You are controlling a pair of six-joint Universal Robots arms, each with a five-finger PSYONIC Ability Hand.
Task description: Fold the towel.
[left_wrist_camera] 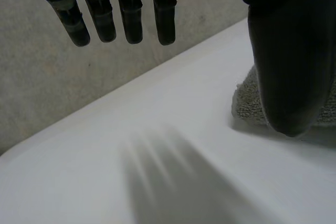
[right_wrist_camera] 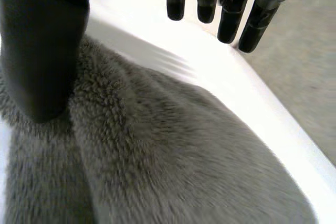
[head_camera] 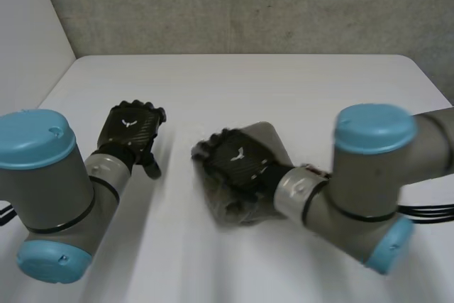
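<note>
Right arm (head_camera: 355,196) up front: right hand (head_camera: 237,161) spread over your towel (head_camera: 275,140) mid table (head_camera: 284,83), def closer than the open left hand (head_camera: 131,129).

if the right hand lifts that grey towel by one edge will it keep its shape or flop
Probably flops: the towel has soft fluffy pile and a rounded fold, so it should drape. It looks light for its bulk. On the smooth white table a push would likely slide or bunch it.
</note>
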